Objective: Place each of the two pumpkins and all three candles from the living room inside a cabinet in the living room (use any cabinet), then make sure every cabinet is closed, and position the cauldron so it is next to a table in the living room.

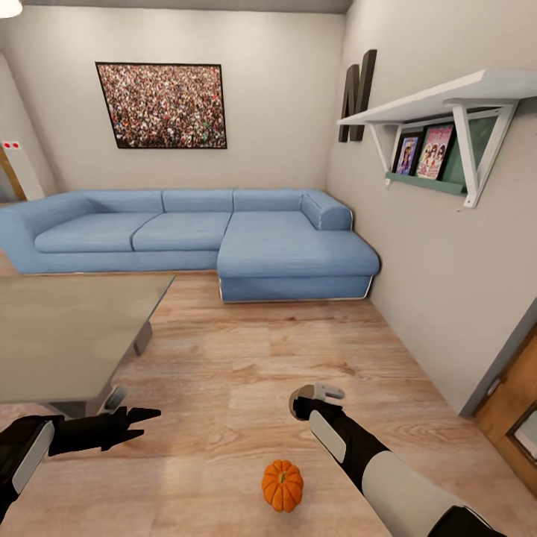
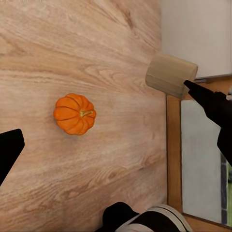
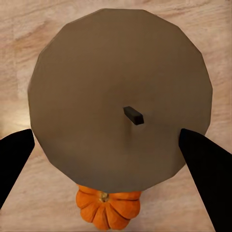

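Note:
One orange ribbed pumpkin lies on the wooden floor close in front of me, also seen as the pumpkin and the pumpkin. My right gripper hangs just beyond it, shut on a pale beige candle. The candle's flat top and dark wick sit between the black fingers. My left gripper is open and holds nothing, by the near corner of the grey coffee table. The candle hangs above the floor. The cabinet is out of view.
A blue corner sofa runs along the far wall. A white wall shelf hangs high on the right wall, with a wooden door lower down. Bare wood floor lies between the table, sofa and wall.

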